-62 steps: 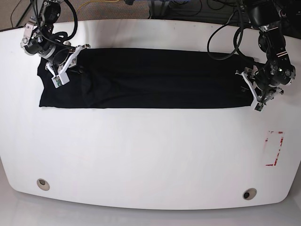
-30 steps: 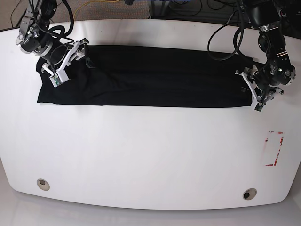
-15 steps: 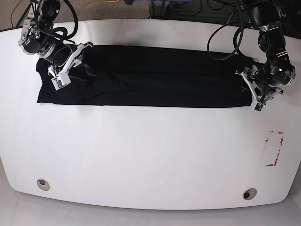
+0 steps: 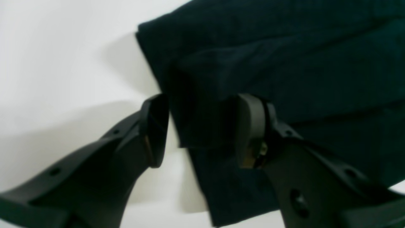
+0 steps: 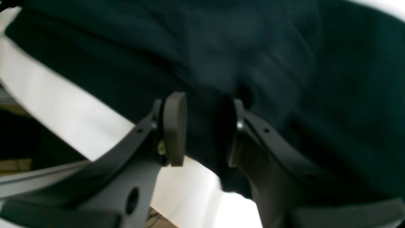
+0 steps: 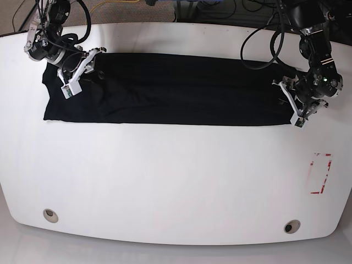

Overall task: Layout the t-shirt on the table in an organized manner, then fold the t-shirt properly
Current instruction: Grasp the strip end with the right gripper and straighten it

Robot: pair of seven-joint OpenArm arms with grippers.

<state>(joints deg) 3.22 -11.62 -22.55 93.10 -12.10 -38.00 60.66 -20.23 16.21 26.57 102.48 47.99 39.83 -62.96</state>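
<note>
The black t-shirt (image 6: pixel 176 91) lies as a long folded band across the far half of the white table (image 6: pixel 176 181). My right gripper (image 6: pixel 81 71) is over the shirt's left end. In the right wrist view it (image 5: pixel 202 129) is part open above a bunched fold of cloth (image 5: pixel 253 63). My left gripper (image 6: pixel 292 104) is at the shirt's right end. In the left wrist view it (image 4: pixel 201 129) is part open above a thick folded edge (image 4: pixel 269 57), which lies on the table (image 4: pixel 63 47).
Two grommet holes (image 6: pixel 50 215) (image 6: pixel 291 226) sit near the front edge. A red-marked rectangle (image 6: pixel 320 173) is at the right. Cables (image 6: pixel 258 49) trail over the back right of the table. The table's edge shows in the right wrist view (image 5: pixel 47 177).
My right gripper swung about over the shirt's left end and now sits slightly higher and further back, and the wrinkles there shifted with it. My left gripper moved slightly left and back.
</note>
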